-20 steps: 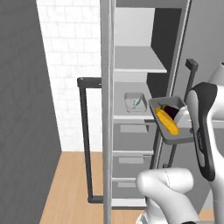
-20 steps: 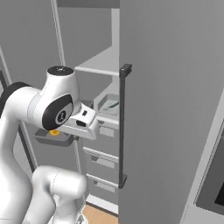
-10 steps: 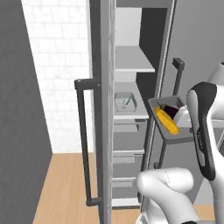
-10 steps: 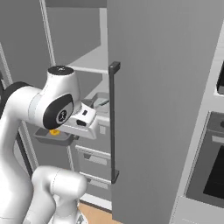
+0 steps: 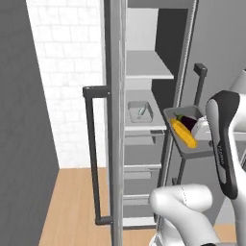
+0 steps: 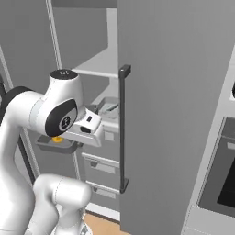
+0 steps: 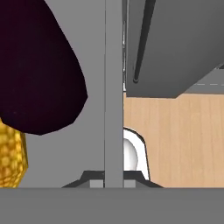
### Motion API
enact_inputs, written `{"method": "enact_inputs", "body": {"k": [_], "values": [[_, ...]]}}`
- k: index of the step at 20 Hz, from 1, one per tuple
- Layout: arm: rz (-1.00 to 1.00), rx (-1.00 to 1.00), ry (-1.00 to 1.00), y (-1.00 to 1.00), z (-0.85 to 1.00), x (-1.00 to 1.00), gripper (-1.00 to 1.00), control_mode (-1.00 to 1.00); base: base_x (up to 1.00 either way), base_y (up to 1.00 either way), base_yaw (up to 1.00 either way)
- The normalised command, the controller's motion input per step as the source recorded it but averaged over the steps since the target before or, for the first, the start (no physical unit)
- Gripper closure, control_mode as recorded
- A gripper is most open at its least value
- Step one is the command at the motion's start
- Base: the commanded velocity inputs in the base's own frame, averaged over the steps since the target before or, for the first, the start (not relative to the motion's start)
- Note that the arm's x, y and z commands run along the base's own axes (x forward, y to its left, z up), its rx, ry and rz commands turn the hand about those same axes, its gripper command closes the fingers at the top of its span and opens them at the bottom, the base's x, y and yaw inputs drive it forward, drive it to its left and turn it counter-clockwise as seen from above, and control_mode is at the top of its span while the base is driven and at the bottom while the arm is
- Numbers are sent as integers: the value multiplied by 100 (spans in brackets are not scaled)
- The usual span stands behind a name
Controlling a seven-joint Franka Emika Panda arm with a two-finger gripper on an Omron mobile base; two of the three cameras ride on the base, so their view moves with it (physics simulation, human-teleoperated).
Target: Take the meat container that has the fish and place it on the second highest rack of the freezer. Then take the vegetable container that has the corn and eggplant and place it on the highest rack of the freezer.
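Note:
My gripper (image 5: 205, 129) is shut on the rim of the vegetable container (image 5: 178, 144), a grey tray carrying the yellow corn (image 5: 182, 133) and the dark eggplant (image 5: 190, 123). I hold it in the air, right of the open freezer (image 5: 144, 29), about level with the second highest rack (image 5: 144, 129). On that rack sits the meat container (image 5: 140, 111) with the fish (image 5: 141, 111). The highest rack (image 5: 146, 65) above it is bare. In the hand view, the eggplant (image 7: 39, 65) and corn (image 7: 11, 157) lie left of the tray wall (image 7: 113, 87) clamped in my gripper (image 7: 113, 180).
The open freezer door (image 5: 115, 120) with its dark bar handle (image 5: 91, 153) stands left of the shelves; another door fills much of the right base view. Grey drawers (image 6: 103, 172) sit below the racks. A black-glass oven (image 6: 225, 179) is at far right. White brick wall (image 5: 67, 72) lies left.
Both base views have shifted as the base moved. The arm keeps the same pose, with the vegetable container still gripped.

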Motion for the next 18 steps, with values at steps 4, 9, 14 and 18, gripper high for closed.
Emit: {"method": "enact_inputs", "body": {"k": [4, 9, 14, 18], "values": [[0, 0, 0, 0, 0, 0, 100, 100, 99, -2, 20], [0, 0, 0, 0, 0, 0, 100, 100, 3, -20, 19], [0, 0, 0, 0, 0, 0, 100, 100, -14, 0, 8], [0, 0, 0, 0, 0, 0, 100, 100, -34, -21, 0]]}}
